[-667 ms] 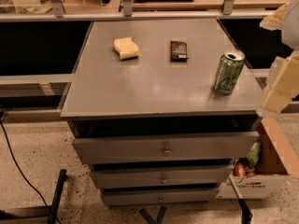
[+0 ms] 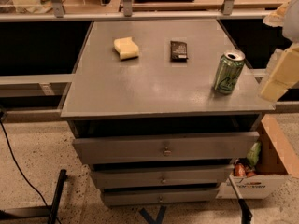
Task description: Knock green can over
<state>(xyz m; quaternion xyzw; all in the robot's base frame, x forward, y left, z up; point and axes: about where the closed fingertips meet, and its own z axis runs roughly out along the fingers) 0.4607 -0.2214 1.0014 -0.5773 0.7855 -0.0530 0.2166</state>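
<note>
The green can [image 2: 229, 72] stands upright near the right front corner of the grey cabinet top [image 2: 140, 85]. It is light green with dark markings and a silver top. My gripper [image 2: 279, 74] shows as pale cream parts at the right edge of the camera view. It hangs just right of the can, higher than its top, and a small gap separates them. It holds nothing that I can see.
A yellow sponge [image 2: 126, 47] and a small dark packet [image 2: 178, 50] lie farther back on the top. Below are three drawers [image 2: 163, 149], the top one slightly pulled out. A cardboard box [image 2: 268, 171] with items stands on the floor at the right. A railing runs behind.
My gripper has shifted very slightly at the right edge. The can, sponge and packet have not moved.
</note>
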